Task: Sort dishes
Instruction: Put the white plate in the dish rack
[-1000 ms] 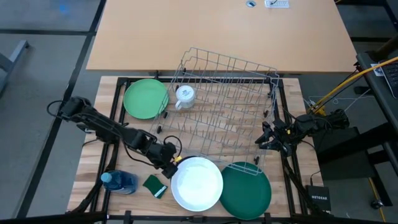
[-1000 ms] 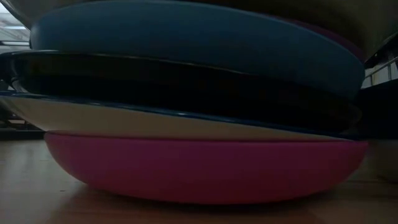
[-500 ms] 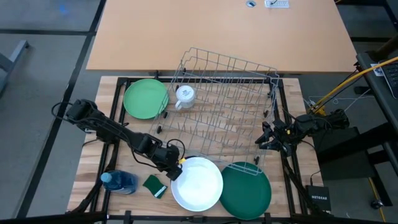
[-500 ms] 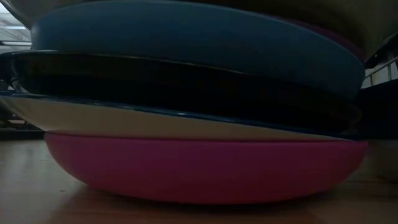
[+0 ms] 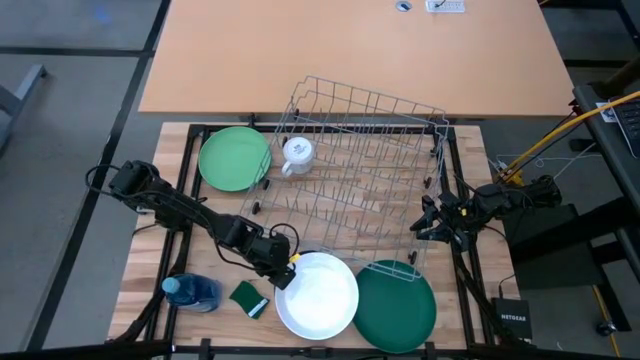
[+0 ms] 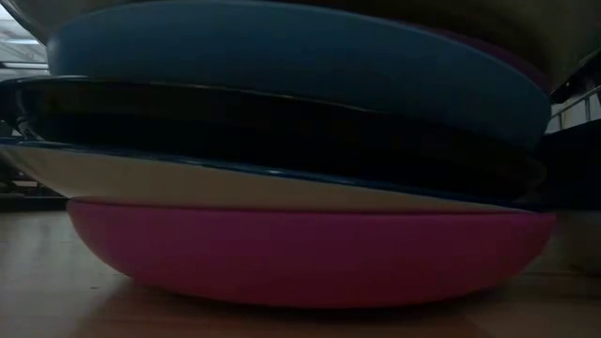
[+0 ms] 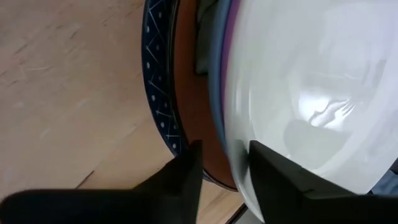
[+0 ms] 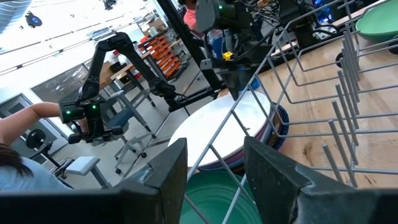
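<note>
**Left arm at the white plate's rim**

The left gripper (image 5: 283, 274) sits at the far-left rim of the white plate (image 5: 320, 296), its jaws over the plate's edge. Just left of the jaws lies the green sponge (image 5: 248, 297), with a blue bottle (image 5: 190, 291) beyond it. The dark green plate (image 5: 396, 304) touches the white plate on the side away from the jaws. The right gripper (image 5: 430, 222) rests against the wire rack (image 5: 360, 170). A light green plate (image 5: 234, 158) lies on the counter (image 5: 150, 260) past the left arm, and a white mug sits in the rack.
</note>
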`<state>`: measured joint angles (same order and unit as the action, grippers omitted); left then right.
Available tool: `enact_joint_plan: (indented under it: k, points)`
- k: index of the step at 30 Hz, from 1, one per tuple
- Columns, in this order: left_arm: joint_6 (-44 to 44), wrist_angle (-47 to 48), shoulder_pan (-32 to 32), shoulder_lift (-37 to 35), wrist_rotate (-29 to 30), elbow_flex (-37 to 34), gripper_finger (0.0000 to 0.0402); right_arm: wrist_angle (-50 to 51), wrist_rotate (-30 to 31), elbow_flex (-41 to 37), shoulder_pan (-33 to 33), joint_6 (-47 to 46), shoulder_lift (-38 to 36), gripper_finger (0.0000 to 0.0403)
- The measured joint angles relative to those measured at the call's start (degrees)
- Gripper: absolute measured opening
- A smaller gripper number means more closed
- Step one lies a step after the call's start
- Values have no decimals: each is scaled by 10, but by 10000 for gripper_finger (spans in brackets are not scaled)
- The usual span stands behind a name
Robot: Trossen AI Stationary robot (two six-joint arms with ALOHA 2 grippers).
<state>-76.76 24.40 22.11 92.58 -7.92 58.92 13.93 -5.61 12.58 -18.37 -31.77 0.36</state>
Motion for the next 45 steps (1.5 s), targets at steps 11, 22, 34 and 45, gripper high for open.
enact_joint_plan:
  k: [11,22,34,45]
  points:
    - [-21,-6,-2,4,0,0,27,0,0,0,0,1,0,160]
    - [-57,-44,-5,0,-3,0,4,0,0,0,0,1,0,160]
    - [-68,-38,-5,-38,-2,-1,1,0,0,0,0,1,0,160]
    - [-71,-35,-3,-64,-3,-1,0,0,0,0,0,1,0,160]
